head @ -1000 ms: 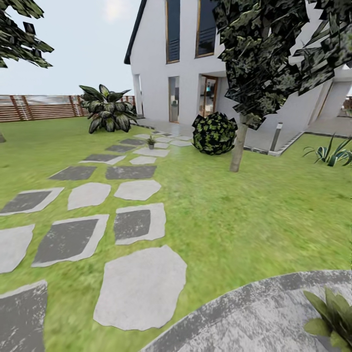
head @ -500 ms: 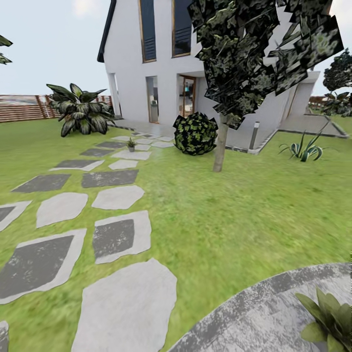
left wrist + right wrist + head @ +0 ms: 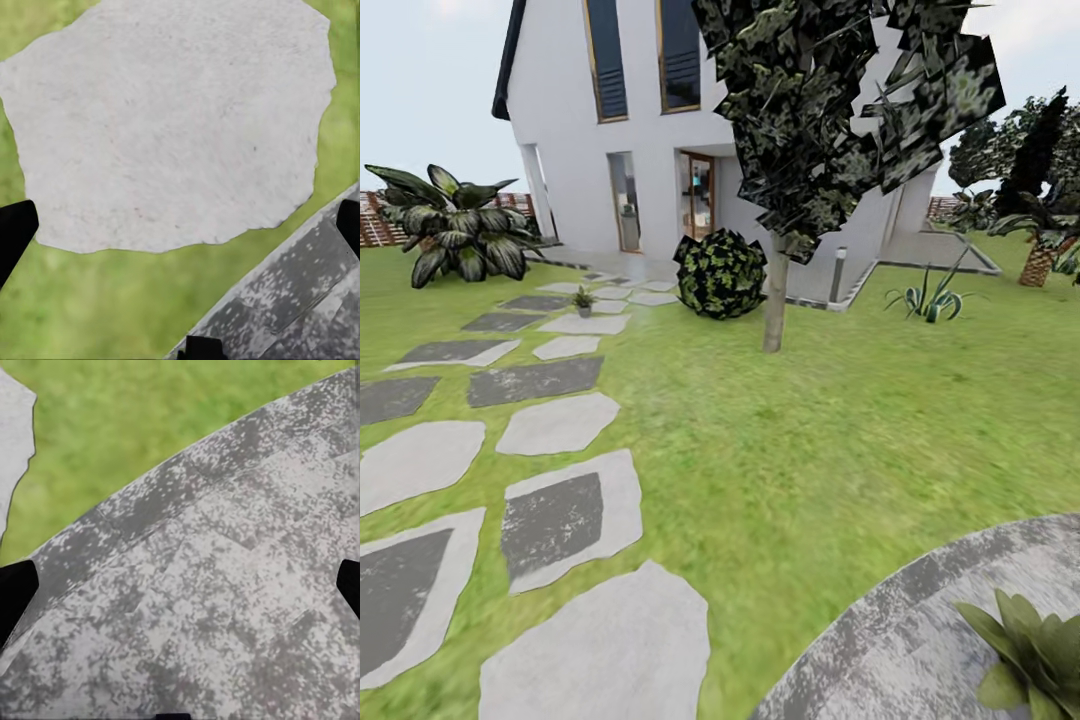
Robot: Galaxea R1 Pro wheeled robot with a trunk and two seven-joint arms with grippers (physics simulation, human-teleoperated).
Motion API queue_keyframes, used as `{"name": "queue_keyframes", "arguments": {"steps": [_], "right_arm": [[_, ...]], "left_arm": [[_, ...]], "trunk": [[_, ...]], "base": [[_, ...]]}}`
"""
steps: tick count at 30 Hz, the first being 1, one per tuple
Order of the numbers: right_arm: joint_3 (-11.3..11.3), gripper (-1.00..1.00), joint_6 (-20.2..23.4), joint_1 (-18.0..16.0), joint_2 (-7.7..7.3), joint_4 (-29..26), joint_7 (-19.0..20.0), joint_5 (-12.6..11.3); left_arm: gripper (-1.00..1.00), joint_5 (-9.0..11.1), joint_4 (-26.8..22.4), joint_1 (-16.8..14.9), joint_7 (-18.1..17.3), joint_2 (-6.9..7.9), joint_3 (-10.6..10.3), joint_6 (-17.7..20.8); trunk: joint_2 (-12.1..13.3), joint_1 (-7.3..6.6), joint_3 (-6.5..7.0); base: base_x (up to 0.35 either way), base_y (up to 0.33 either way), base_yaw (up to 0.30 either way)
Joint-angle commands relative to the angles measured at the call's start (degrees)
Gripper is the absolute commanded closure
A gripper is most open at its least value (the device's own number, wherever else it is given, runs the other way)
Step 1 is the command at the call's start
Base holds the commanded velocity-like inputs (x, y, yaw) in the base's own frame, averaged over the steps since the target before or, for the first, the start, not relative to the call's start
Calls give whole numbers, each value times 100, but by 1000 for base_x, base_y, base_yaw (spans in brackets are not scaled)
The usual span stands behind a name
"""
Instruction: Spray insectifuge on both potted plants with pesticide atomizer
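Garden lawn holds two potted plants; left pincer and right pincer gape open.

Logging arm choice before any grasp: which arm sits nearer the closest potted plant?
Right, tentatively. The near potted plant sits on the paved patio at the robot's right; the right claw hangs open over that paving, the left claw over a stepping stone.
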Motion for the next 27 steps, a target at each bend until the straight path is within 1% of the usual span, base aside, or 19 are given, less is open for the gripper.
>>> {"name": "queue_keyframes", "arguments": {"steps": [1, 16, 27], "right_arm": [[-2, -100, -17, -4, 1, 4, -2, 3], [-1, -100, -14, -4, 1, 4, -2, 3], [-1, -100, -11, -4, 1, 10, -2, 3]], "left_arm": [[-100, 43, 3, -1, -3, 3, -2, -18], [-100, 50, 3, -7, -3, -2, 3, -20], [-100, 39, 3, -5, -3, -3, -4, -23]], "trunk": [[-2, 3, -5], [-2, 3, -5], [-2, 3, -5]], "base": [[298, 216, -273], [284, 231, -296], [241, 258, -300]]}}
